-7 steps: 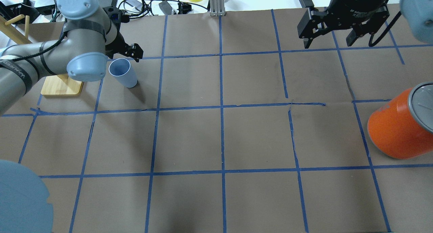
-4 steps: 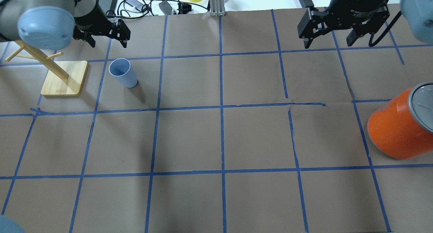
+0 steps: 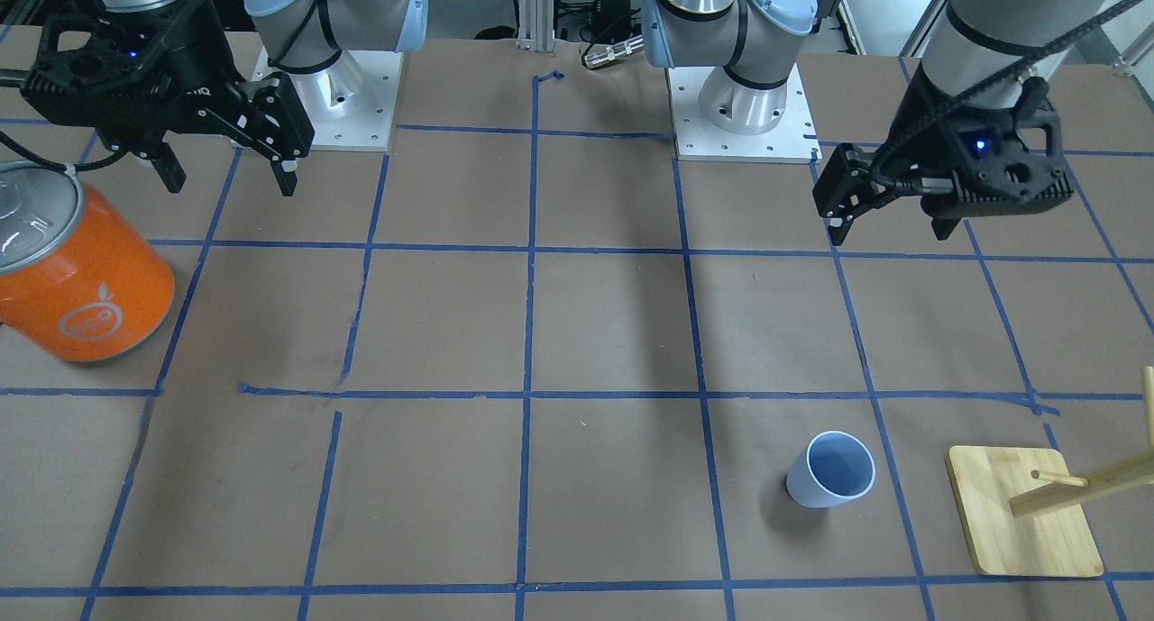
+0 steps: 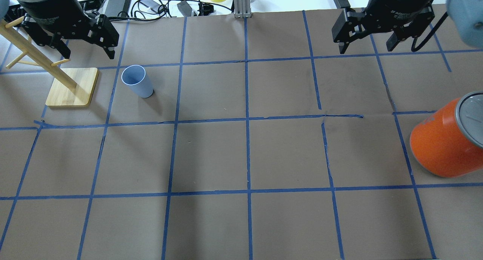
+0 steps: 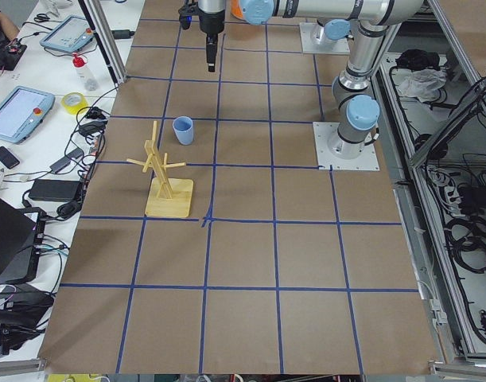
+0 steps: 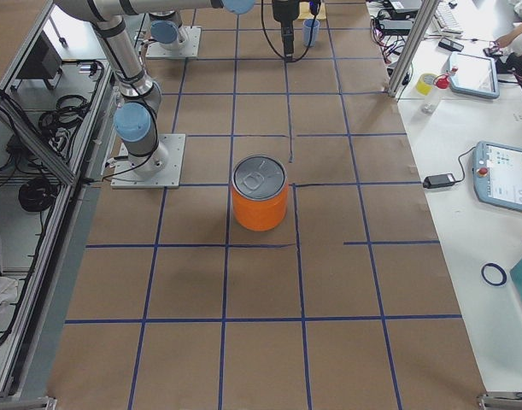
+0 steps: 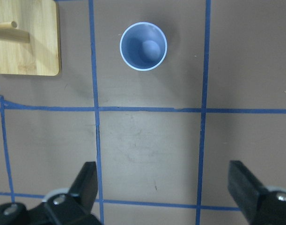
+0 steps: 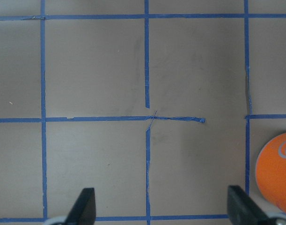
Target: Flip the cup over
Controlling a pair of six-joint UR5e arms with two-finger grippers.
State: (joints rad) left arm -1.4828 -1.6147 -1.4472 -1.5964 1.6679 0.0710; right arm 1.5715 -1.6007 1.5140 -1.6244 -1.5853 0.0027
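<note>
Taped table (image 4: 211, 154) beneath high, splayed left hand (image 4: 88, 53)

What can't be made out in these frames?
Orange can: overhead view's right edge cuts off its lid.
Wooden rack: front-facing view's right edge cuts off its upper post and pegs.
Cup: too small in the exterior right view for any detail.

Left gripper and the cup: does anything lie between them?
Nothing stands there. The left wrist view shows only brown paper and one blue tape line between the open left gripper and the cup; the wooden stand sits off to the side.
</note>
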